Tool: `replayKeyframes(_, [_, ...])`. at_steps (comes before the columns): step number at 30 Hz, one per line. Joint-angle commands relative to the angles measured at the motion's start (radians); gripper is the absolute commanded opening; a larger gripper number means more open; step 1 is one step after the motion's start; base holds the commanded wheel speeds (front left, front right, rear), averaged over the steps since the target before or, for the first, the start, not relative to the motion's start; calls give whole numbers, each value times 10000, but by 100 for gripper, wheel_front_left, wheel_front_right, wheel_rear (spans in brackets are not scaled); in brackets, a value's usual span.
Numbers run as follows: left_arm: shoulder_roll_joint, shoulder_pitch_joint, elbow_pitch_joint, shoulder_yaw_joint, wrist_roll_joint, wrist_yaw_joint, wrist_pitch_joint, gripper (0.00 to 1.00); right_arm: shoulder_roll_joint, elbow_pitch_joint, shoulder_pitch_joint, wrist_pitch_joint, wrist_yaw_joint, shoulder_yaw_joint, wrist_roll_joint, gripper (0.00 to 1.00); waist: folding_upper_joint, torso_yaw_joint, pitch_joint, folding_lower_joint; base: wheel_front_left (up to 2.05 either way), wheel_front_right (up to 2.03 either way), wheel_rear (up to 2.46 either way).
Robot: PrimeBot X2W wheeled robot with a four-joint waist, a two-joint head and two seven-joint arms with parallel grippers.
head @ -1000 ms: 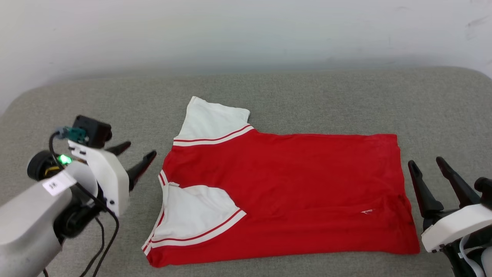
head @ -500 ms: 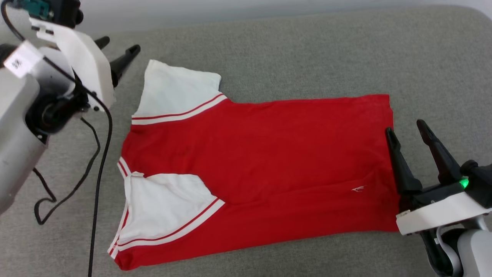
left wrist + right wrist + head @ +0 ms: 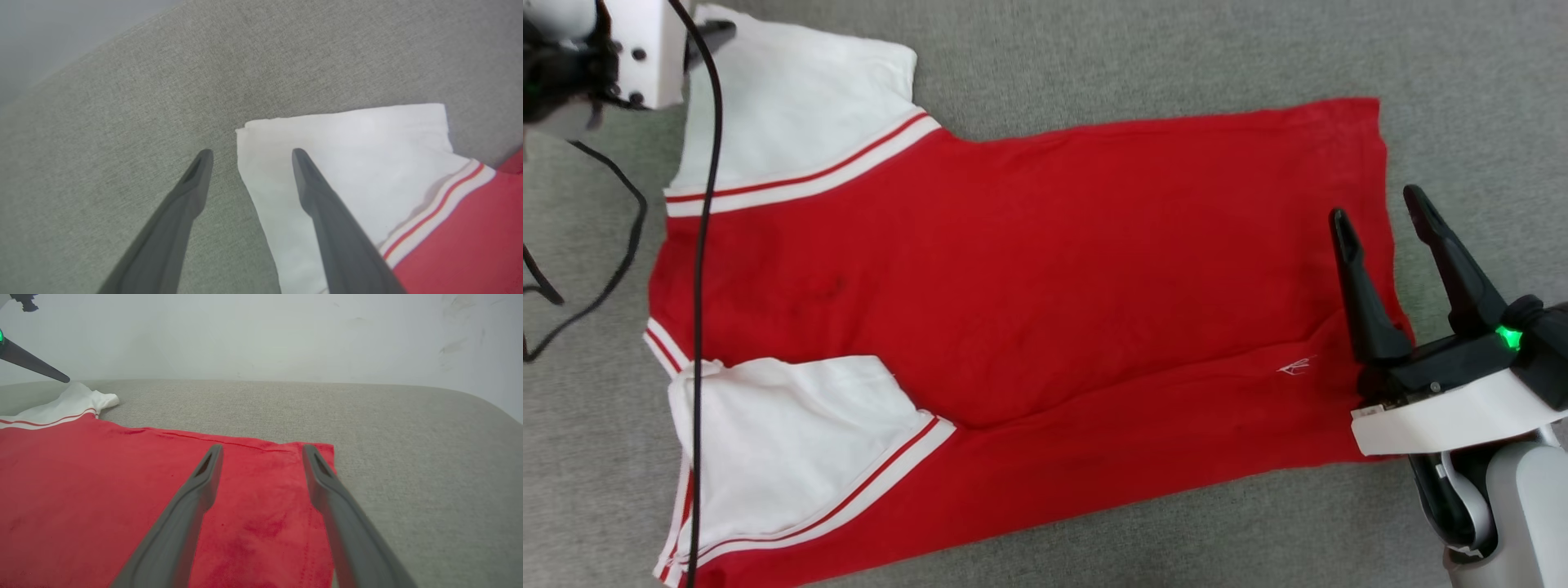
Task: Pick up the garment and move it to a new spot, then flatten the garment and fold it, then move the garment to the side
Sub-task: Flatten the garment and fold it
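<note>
We count one shirt (image 3: 1054, 286) with two white sleeves (image 3: 792, 98): one at ten o'clock in the head view, one at eight o'clock. There are two pincers, a left pincer (image 3: 252, 152) at ten o'clock and a right pincer (image 3: 1376, 204) at three o'clock, each with two dark fingers (image 3: 196, 498), four in all. We count two black cables (image 3: 698, 269) at nine o'clock, one green light (image 3: 1507, 337) at three o'clock, one small white mark (image 3: 1297, 367) at four o'clock, and one grey pad (image 3: 1176, 49) beneath.
</note>
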Motion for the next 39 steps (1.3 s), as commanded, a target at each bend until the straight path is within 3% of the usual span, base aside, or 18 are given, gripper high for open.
replayKeyframes(1, [-38, -257, 93, -36, 97, -35, 55, 100, 27, -60, -186, -101, -8, 5, 5, 100, 0, -100, 458, -2, 0, 0, 0])
replayKeyframes(12, [-329, 315, 696, -821, 226, -425, 693, 99, -34, -159, -383, -259, -8, -98, -95, 100, 0, -21, 685, -2, 0, 0, 0])
replayKeyframes(13, [-322, 373, 720, -859, 223, -466, 659, 44, -28, -170, -390, -247, -8, -105, -78, 100, 0, -23, 666, -2, 0, 0, 0])
replayKeyframes(14, [-318, 398, 744, -882, 223, -496, 625, 14, -20, -195, -401, -244, -8, -115, -50, 100, 0, -24, 652, -2, 0, 0, 0])
replayKeyframes(15, [-334, 410, 763, -875, 202, -499, 568, 0, -11, -225, -411, -256, -8, -136, -27, 100, 0, -20, 636, -2, 0, 0, 0])
replayKeyframes(21, [-436, 206, 852, -748, 378, -553, -178, 0, -289, -360, -646, -114, -8, -385, 29, 100, 0, 107, 350, -2, 0, 0, 0])
replayKeyframes(26, [-629, 209, 612, -750, 500, -651, -927, 0, -1006, -374, -1307, 631, -8, -730, 268, 100, 0, 333, -150, -2, 0, 0, 0])
replayKeyframes(34, [-843, 764, -515, -1224, 918, -705, -2320, 0, -3376, 457, -2461, 4623, -8, -251, 1976, 100, 0, 965, -858, -2, 0, 0, 0])
replayKeyframes(39, [-796, 1071, -1059, -1378, 1054, -718, -2865, 0, -4400, 1305, -3151, 7470, -8, 351, 3094, 100, 0, 1260, -1093, -2, 0, 0, 0])
